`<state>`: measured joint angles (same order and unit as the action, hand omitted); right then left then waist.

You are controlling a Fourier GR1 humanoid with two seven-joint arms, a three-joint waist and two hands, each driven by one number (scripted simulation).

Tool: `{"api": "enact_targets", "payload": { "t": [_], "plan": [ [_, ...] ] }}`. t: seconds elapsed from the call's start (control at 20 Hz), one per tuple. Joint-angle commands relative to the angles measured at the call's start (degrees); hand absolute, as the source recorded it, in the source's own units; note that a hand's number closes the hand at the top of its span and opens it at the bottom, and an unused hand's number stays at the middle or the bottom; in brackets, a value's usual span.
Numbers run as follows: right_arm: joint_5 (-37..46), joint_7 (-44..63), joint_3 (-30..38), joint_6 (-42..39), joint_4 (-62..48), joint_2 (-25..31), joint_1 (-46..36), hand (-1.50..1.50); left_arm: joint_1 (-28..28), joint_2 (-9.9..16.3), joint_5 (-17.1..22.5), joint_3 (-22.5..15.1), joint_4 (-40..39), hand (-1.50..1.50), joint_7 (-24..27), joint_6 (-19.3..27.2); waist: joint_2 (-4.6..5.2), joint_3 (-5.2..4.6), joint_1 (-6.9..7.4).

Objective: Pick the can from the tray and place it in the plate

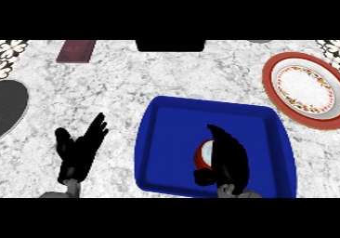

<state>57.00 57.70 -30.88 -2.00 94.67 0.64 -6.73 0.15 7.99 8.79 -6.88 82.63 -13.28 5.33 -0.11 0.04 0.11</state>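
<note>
A grey-white marbled tabletop (118,88) carries a dark red flat slab (76,50) at the far edge and a dark round mat (7,108) at left.

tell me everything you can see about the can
The can shows only in part: a red wall and a pale, whitish top face, as of a small round tin. It sits inside the blue tray, toward its near middle. The right hand lies against the can's right side and hides most of it, fingers stretched along it and the thumb lower left; whether it is already gripped cannot be told. Any label is hidden. It is still far from the plate.
</note>
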Motion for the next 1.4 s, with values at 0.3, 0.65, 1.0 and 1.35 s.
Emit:
{"api": "enact_targets", "payload": {
  "t": [0.3,0.65,1.0,1.35],
  "plan": [
    [5.8,-3.6,-0.9,0.1,-5.3,0.1,-0.2,1.5,0.7,-0.4,-0.7,1.8,-0.9,0.0,0.1,-2.2,0.09,-0.05,-0.1],
    [7.9,-12.6,-2.8,6.8,4.4,7.2,3.4,1.5,1.5,-1.2,-2.4,0.8,3.2,0.0,-2.3,0.1,-0.03,0.01,-0.33],
    [-1.6,-38.9,-13.4,11.3,22.8,22.2,13.0,1.5,1.9,-1.8,-1.4,1.9,0.7,0.0,-0.5,-0.1,-0.49,0.17,-2.05],
    [-18.5,-50.9,4.1,24.0,33.5,33.6,25.0,1.5,3.3,-0.8,-1.7,1.8,1.0,0.0,1.5,-1.8,-0.02,0.12,-1.42]
  ]
}}
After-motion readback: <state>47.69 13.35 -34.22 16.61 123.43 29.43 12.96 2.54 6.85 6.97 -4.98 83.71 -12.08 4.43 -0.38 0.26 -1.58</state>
